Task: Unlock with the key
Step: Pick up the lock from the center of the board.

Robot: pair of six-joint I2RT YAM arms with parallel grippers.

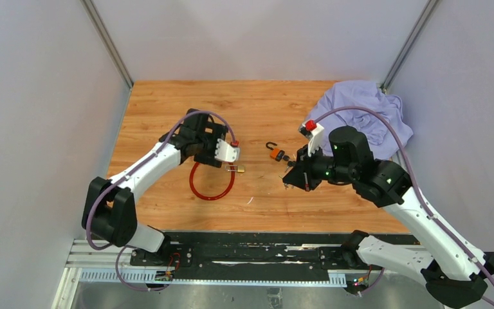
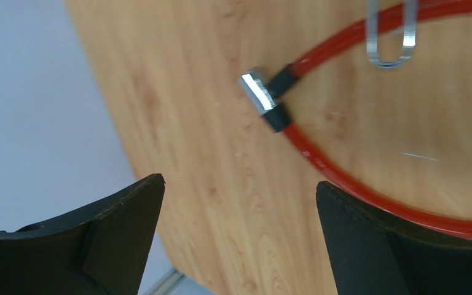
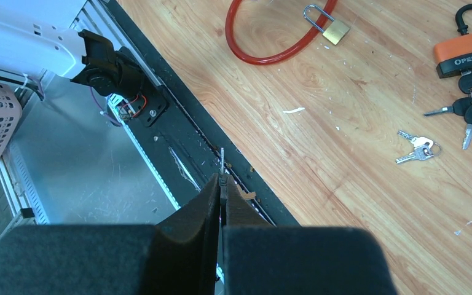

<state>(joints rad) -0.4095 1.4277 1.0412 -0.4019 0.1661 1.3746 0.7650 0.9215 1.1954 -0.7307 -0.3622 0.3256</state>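
Observation:
A small brass padlock (image 1: 238, 168) lies across a red cable loop (image 1: 211, 185) at mid-table; both also show in the right wrist view, the padlock (image 3: 334, 30) and the cable (image 3: 264, 56). My left gripper (image 1: 222, 156) is open and empty just above the cable; its wrist view shows the jaws wide apart (image 2: 239, 184) near the cable's silver ferrule (image 2: 257, 91) and the padlock's shackle (image 2: 392, 38). My right gripper (image 1: 292, 177) is shut on a thin silver key (image 3: 222, 161), held above the table's middle.
An orange padlock (image 1: 275, 154) with an open shackle and black keys lies at centre right (image 3: 462, 54). A small bunch of silver keys (image 3: 416, 148) lies near it. A purple cloth (image 1: 363, 112) is bunched at the far right corner. The black base rail (image 1: 244, 254) runs along the near edge.

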